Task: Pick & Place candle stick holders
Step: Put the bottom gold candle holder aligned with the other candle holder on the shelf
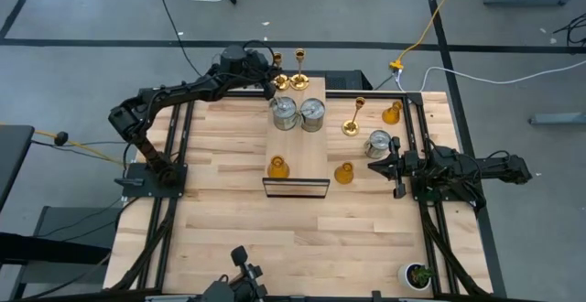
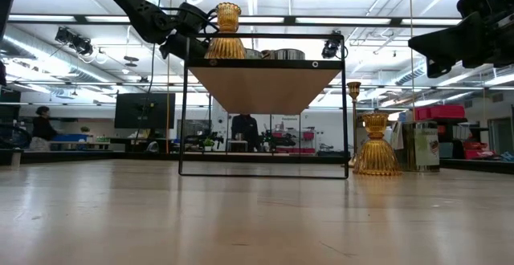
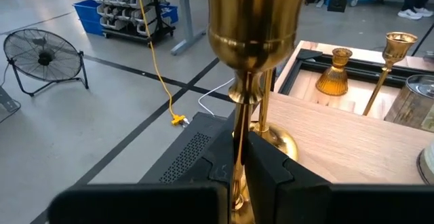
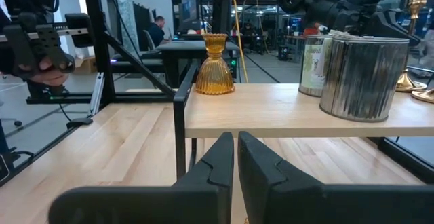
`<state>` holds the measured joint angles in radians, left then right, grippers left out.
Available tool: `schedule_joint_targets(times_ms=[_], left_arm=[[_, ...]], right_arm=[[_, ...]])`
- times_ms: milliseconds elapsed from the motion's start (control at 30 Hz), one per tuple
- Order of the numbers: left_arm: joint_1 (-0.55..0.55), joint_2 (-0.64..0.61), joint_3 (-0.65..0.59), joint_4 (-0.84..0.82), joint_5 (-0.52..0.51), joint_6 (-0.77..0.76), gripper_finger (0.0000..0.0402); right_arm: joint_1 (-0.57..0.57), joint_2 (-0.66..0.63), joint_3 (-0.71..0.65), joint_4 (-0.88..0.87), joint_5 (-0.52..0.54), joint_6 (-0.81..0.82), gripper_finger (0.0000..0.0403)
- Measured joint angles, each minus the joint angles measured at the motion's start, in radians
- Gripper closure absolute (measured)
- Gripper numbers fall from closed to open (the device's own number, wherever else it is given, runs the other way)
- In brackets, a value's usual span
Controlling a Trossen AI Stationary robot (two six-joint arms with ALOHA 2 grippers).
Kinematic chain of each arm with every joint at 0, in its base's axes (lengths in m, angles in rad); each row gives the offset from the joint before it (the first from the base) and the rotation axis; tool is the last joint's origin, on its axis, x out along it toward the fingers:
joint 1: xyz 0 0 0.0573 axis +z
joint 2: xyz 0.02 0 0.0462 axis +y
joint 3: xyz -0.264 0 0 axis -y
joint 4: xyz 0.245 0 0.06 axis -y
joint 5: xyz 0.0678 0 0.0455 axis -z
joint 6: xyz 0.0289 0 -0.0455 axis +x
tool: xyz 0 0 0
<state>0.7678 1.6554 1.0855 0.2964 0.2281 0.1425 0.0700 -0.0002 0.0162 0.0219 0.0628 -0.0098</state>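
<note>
A raised wooden shelf point(image 1: 307, 151) stands mid-table. On it are two silver cans point(image 1: 286, 112) point(image 1: 312, 112), an amber holder point(image 1: 277, 167) and a gold candlestick point(image 1: 298, 69) at its far end. My left gripper point(image 3: 241, 173) reaches over the shelf's far left corner and is shut on another gold candlestick point(image 3: 254, 20). A third gold candlestick point(image 1: 352, 119), two amber holders point(image 1: 392, 113) point(image 1: 343, 173) and a silver can point(image 1: 378, 143) stand on the table right of the shelf. My right gripper point(image 1: 375, 167) waits shut near the right edge, touching nothing. My left gripper pinches the gold candlestick's thin stem point(image 3: 239, 139), below its cup, between its two fingers point(image 3: 271, 176). The fingers come nearly level from the table's far left and lie across the stem. The candlestick stands upright. Its base shows below the fingers and rests on the shelf.
A small potted plant point(image 1: 419, 275) sits at the table's near right corner. The shelf's black frame point(image 2: 263, 173) stands on thin legs with open space beneath. Bare tabletop lies left of the shelf and along the near edge. People show in the room behind.
</note>
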Motion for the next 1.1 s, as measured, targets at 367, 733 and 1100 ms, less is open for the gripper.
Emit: schedule_joint_targets(times_ms=[367, 733, 1100], left_arm=[[-0.003, 0.002, -0.001, 0.029, -0.017, 0.007, 0.0367], [-0.003, 0.002, -0.001, 0.037, -0.055, 0.007, 0.0349], [-0.005, 0.002, -0.001, 0.036, -0.055, 0.008, 0.0344]], right_arm=[[0.000, 0.000, 0.000, 0.000, 0.000, 0.000, 0.0376], [0.000, 0.000, 0.000, 0.000, 0.000, 0.000, 0.0376], [0.000, 0.000, 0.000, 0.000, 0.000, 0.000, 0.0376]])
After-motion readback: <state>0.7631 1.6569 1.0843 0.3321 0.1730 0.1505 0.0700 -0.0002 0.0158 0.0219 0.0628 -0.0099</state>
